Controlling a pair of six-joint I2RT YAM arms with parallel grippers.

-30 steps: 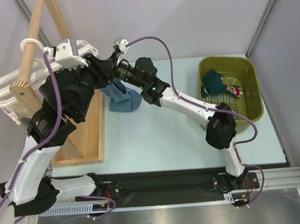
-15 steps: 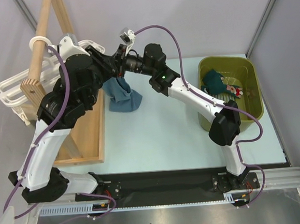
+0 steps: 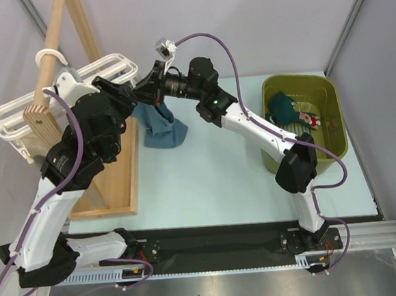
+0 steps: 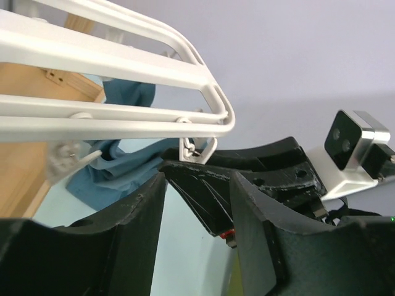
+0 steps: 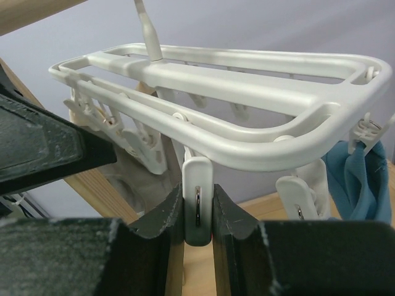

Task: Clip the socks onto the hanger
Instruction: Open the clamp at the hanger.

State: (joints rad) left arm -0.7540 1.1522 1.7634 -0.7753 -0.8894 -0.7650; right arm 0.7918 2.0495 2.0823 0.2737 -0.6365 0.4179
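Note:
The white hanger hangs by its hook from the wooden rack's top bar. A steel-blue sock dangles from a clip at its right end and also shows in the right wrist view and the left wrist view. My right gripper is shut on a white clip under the hanger's near bar. My left gripper is open and empty just below the hanger's corner, facing the right gripper's black fingers. Dark teal socks, one with a red-and-white motif, lie in the green basin.
The wooden A-frame rack stands at the left on a wooden base. The olive-green basin sits at the right of the pale table. Both arms crowd together at the hanger's right end.
My left arm has drawn back from the top of the hanger and dropped below its corner. My right gripper has stayed at the hanger. The hanger has swung slightly.

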